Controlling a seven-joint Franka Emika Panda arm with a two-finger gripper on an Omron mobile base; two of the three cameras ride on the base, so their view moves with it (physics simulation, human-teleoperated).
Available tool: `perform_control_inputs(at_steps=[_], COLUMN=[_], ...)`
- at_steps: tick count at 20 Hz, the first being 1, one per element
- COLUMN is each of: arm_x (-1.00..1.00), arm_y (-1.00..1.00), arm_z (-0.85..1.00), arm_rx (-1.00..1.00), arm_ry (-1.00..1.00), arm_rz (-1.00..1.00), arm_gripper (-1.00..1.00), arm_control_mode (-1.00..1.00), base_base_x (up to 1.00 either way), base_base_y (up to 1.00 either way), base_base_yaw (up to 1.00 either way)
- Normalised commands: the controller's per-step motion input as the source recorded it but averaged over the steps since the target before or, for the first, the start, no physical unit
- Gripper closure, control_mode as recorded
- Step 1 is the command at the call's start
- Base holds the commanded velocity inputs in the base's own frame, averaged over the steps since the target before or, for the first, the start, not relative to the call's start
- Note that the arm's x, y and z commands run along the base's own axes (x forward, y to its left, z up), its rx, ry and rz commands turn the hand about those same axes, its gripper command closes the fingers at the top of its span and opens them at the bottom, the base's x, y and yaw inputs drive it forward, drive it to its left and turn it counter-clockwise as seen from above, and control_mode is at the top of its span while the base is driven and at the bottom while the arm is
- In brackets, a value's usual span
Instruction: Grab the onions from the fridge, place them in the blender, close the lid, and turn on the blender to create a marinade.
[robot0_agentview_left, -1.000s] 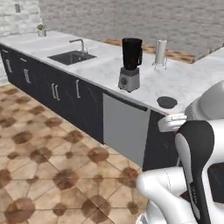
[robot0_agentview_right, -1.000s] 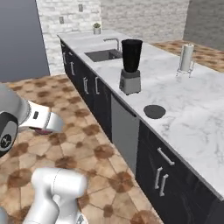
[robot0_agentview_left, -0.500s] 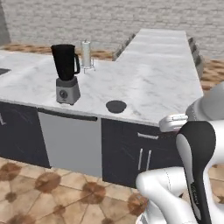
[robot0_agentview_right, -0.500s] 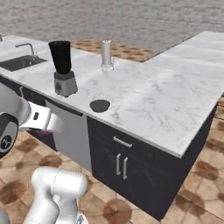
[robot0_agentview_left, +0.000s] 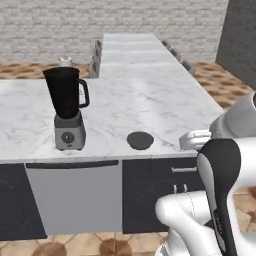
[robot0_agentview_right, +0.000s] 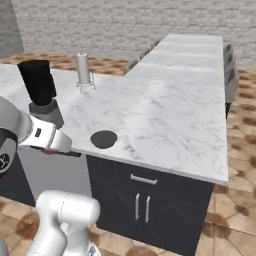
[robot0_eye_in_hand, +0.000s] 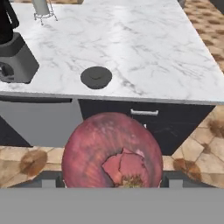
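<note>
Maroon onion (robot0_eye_in_hand: 111, 151) in gripper (robot0_eye_in_hand: 111, 181), off counter edge (robot0_eye_in_hand: 131, 97).

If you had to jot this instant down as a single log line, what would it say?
phase: carrying to counter | gripper: shut on onion | blender: jar open | lid: on counter, right of blender

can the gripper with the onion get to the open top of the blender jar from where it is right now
Probably yes. The blender stands open-topped near the counter edge, its lid lying flat on the marble beside it, nothing above the jar. The gripper, shut on the onion, sits near counter level, so it must rise first.
</note>
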Motion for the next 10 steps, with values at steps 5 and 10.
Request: perform_control_inputs(at_steps=[5, 10], arm_x=[0.00, 0.00], arm_y=[0.00, 0.00], arm_z=[0.00, 0.00], arm_rx=[0.00, 0.00], arm_ry=[0.00, 0.00], arm_rz=[0.00, 0.00], arm_gripper=[1.00, 1.00], arm_control_mode=[1.00, 1.00], base_base_x=[0.59, 0.52], base_base_y=[0.25, 0.26], base_base_yaw=[-0.19, 0.00])
